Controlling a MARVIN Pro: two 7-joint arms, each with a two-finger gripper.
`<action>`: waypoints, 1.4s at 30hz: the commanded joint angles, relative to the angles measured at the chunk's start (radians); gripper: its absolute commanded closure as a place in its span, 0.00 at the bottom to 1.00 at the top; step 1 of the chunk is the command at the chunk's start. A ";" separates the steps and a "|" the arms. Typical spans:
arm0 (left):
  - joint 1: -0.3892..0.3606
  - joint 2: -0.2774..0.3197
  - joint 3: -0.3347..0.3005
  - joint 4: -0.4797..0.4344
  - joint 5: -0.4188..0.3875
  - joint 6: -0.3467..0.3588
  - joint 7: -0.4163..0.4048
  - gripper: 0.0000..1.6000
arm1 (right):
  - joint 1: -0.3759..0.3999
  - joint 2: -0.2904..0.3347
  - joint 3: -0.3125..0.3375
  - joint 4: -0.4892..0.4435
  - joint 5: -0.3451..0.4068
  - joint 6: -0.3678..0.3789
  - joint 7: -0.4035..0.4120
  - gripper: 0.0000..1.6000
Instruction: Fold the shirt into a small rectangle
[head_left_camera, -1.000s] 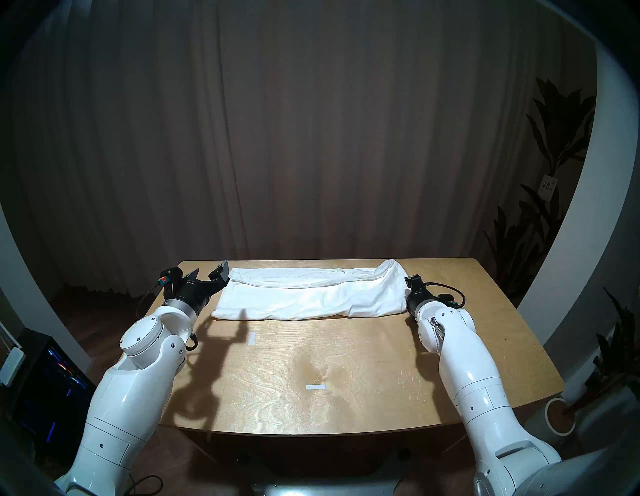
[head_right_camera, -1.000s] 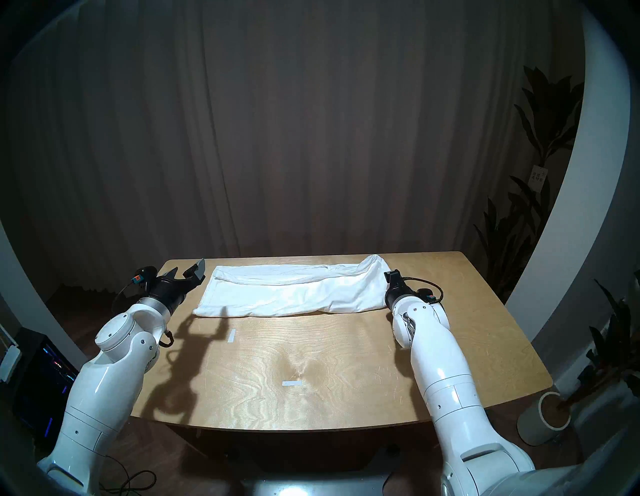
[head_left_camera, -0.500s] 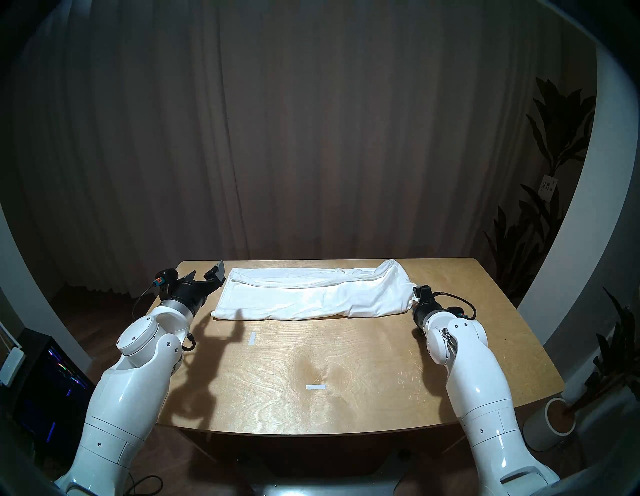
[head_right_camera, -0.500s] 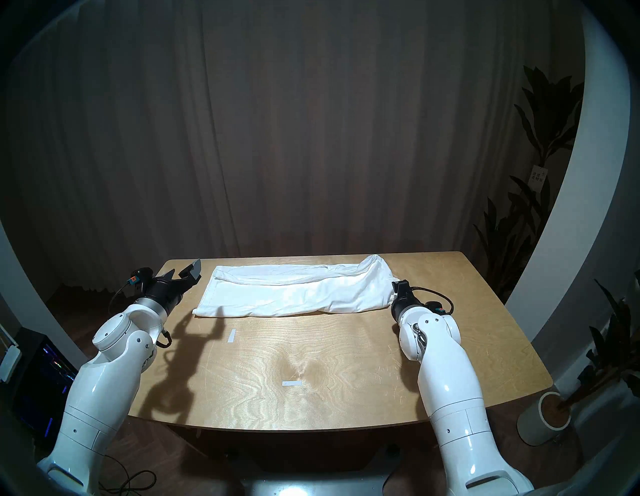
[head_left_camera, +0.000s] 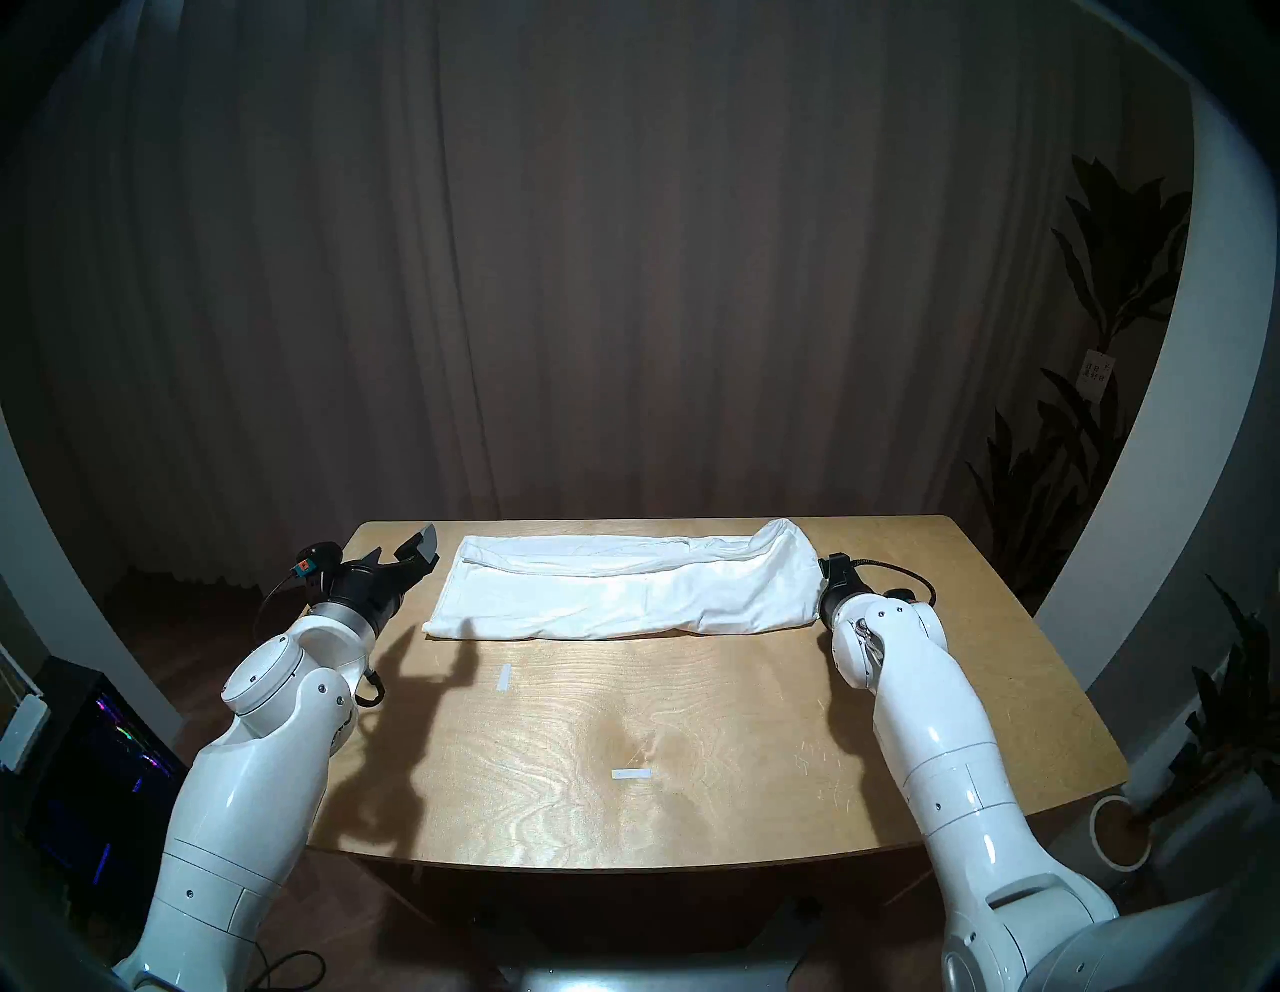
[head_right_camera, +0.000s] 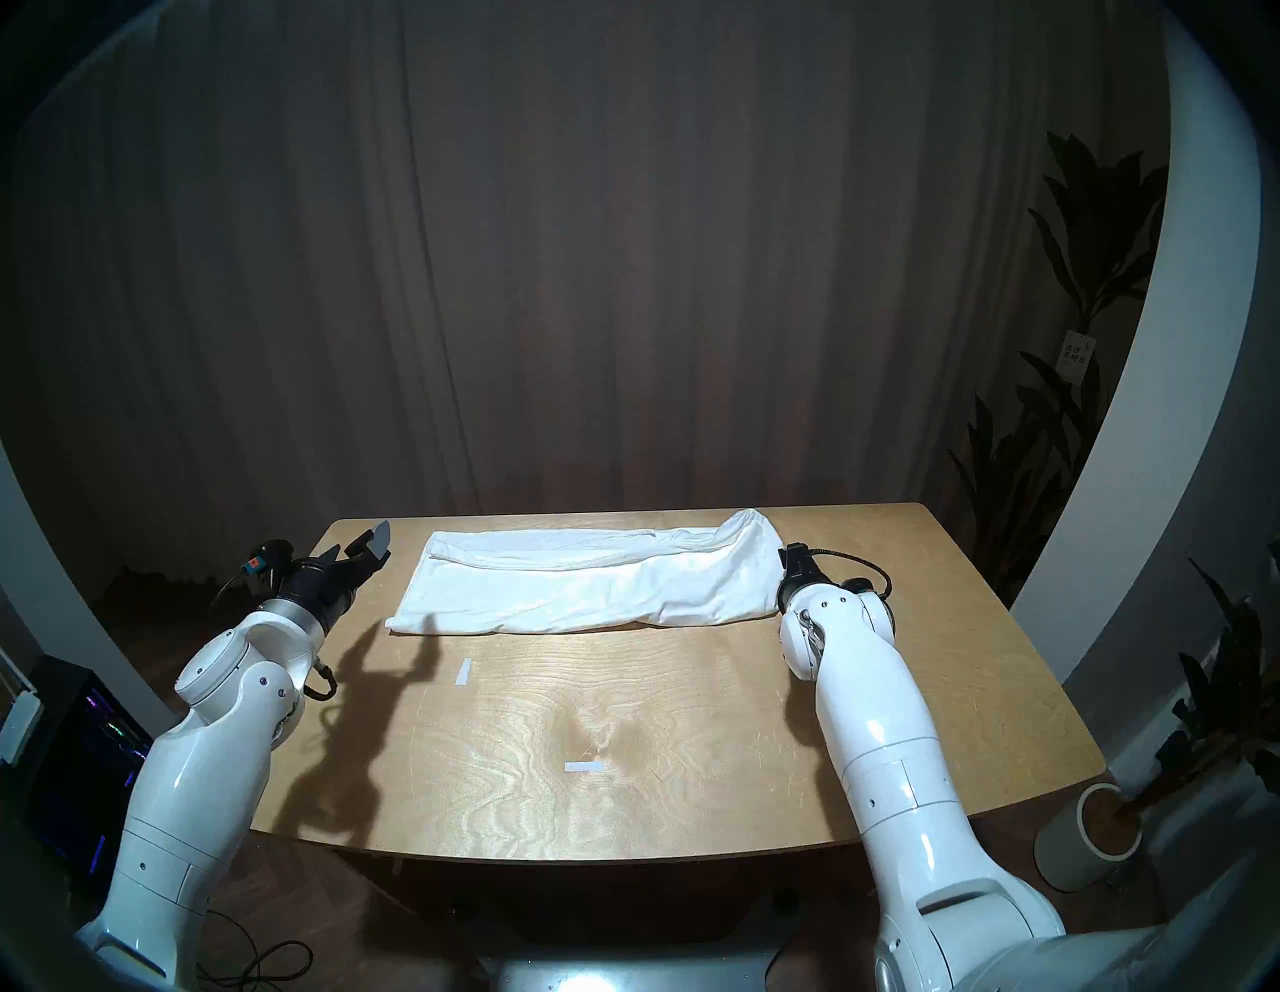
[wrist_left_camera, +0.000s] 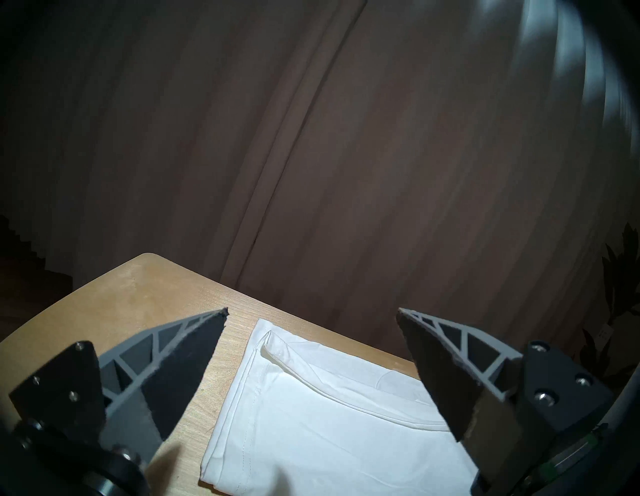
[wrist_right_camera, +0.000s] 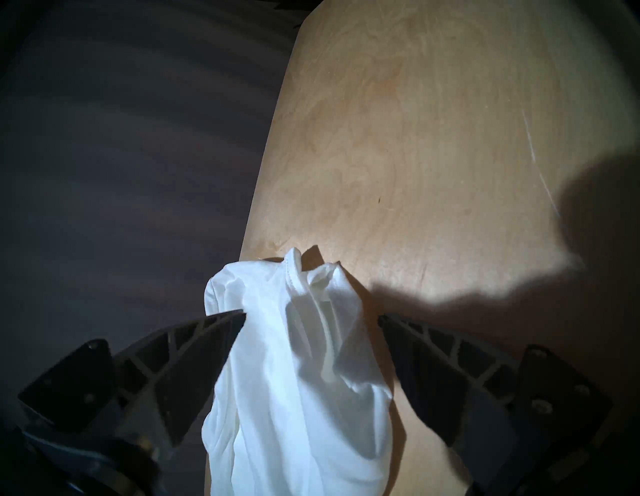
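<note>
The white shirt (head_left_camera: 623, 589) lies as a long folded band across the far part of the wooden table (head_left_camera: 692, 727); no red letters show. My left gripper (head_left_camera: 405, 547) is open and empty, raised just left of the shirt's left end; the left wrist view (wrist_left_camera: 312, 311) shows that end (wrist_left_camera: 311, 415) below the spread fingers. My right gripper (head_left_camera: 831, 567) is at the shirt's right end. In the right wrist view the gripper (wrist_right_camera: 310, 315) has its fingers spread, with the bunched white cloth (wrist_right_camera: 294, 381) lying between them.
Two small white tape marks (head_left_camera: 504, 677) (head_left_camera: 632, 774) are on the table's near half. A dark curtain hangs behind the table. A potted plant (head_left_camera: 1118, 831) stands at the right. A lit computer case (head_left_camera: 104, 762) sits on the floor at the left.
My left gripper has drifted left, away from the shirt's left end. My right gripper drew back to the right, then returned to the shirt's right end.
</note>
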 joint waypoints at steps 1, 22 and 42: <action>0.000 -0.007 -0.034 -0.032 -0.036 0.012 0.015 0.00 | 0.089 -0.018 -0.032 0.122 -0.027 0.004 -0.082 0.00; 0.010 -0.031 -0.066 -0.042 -0.087 0.024 0.064 0.00 | 0.248 -0.077 -0.128 0.364 -0.099 0.026 -0.128 0.00; 0.055 -0.048 -0.096 -0.065 -0.112 0.008 0.085 0.00 | 0.336 -0.091 -0.204 0.575 -0.178 0.027 -0.021 0.31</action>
